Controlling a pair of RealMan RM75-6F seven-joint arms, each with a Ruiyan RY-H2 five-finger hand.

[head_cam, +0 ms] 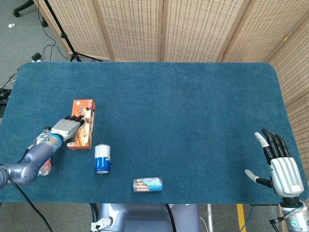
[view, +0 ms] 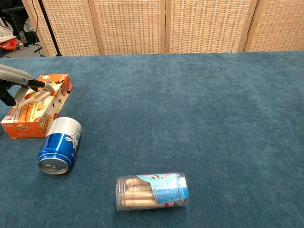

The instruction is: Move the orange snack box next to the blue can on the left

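1. Fingers of the left robot hand lie draped over the top of the orange snack box, pressing and holding it against the blue bench; whether a thumb hooks the far side cannot be told.
2. Placement looks nearly finished: the box lies flat, its near end just beside the blue can and slightly to the can's left, and in the chest view the box corner and the can appear almost touching, though contact cannot be confirmed.
3. What seems left is to settle the box, let go of it and draw the hand clear.
4. The left arm reaches in low from the bench's left edge, forearm angled toward the box and the hand flat, palm down.
5. The blue can lies on its side, its open top facing the robot.
6. Nearer the front edge lies a clear snack tube, also on its side, well apart from the box.
7. The right robot hand hovers at the far right edge with fingers spread and pointing forward, holding nothing.
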